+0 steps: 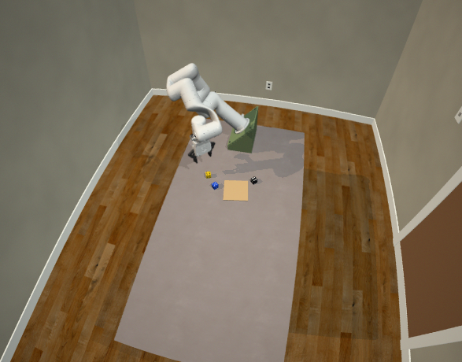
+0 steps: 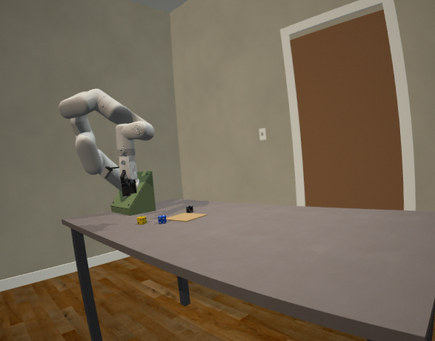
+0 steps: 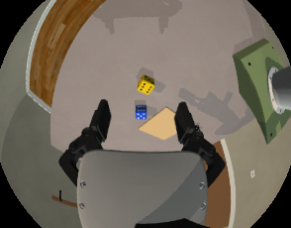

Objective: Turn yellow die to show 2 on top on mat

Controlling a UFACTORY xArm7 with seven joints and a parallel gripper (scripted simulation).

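Note:
The yellow die [image 1: 208, 175] [image 2: 141, 220] [image 3: 145, 85] lies flat on the grey table, off the mat. The tan square mat [image 1: 236, 190] [image 2: 187, 216] [image 3: 160, 125] lies flat to its right. A blue die [image 1: 215, 186] [image 2: 161, 219] [image 3: 141, 112] lies just beside the mat's left edge. A black die [image 1: 253, 180] [image 2: 190, 209] lies off the mat's far right corner; it is hidden in the wrist view. My gripper [image 1: 201, 154] [image 2: 128, 189] [image 3: 143, 108] is open and empty, hanging well above the table, up and to the left of the yellow die.
The green wedge-shaped arm base [image 1: 243, 134] [image 2: 138, 196] [image 3: 257, 84] stands at the table's far end. The table's left edge [image 1: 175, 177] runs close to the yellow die. A wooden floor surrounds the table.

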